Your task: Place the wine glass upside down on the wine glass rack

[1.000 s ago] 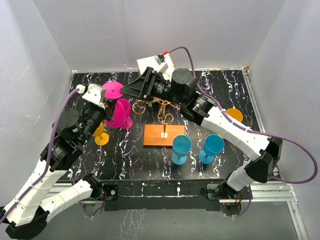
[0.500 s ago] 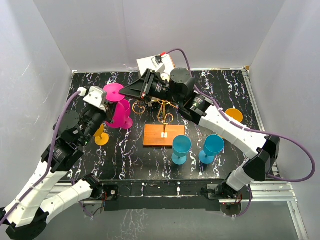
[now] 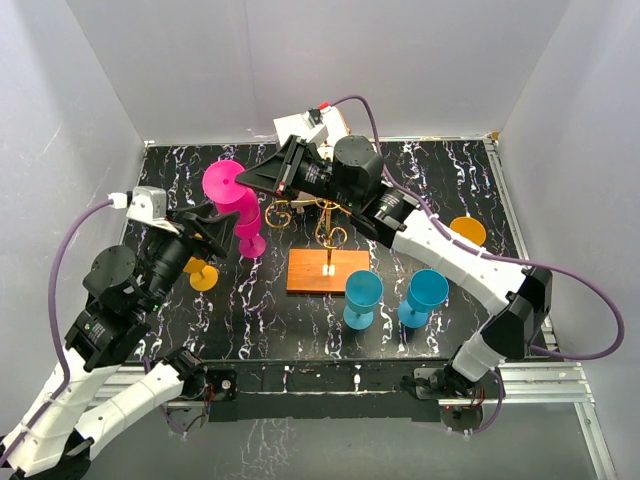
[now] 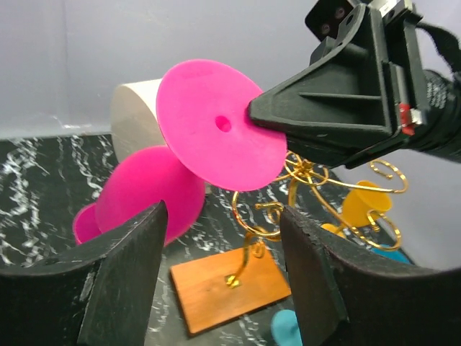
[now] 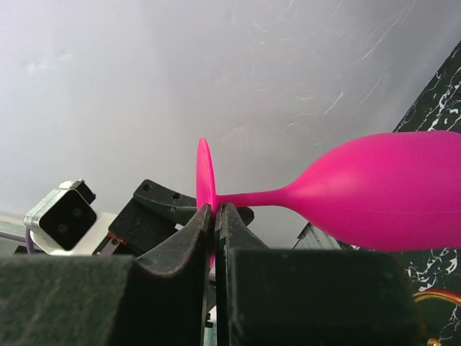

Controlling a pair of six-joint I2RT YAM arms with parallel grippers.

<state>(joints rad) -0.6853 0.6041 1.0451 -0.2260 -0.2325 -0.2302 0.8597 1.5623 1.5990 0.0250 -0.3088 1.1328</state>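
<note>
Hovering at the near left, my left end effector (image 4: 222, 238) is released, its fingers spread either side of the magenta wine glass (image 3: 240, 208). Farther off, my right end effector (image 5: 214, 213) is clenched on the glass's round foot, holding it tilted in the air just left of the gold wine glass rack (image 3: 328, 270).

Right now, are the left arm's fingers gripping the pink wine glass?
No, the left fingers stand open, not closed on the pink wine glass; the right fingers pinch its foot.
</note>
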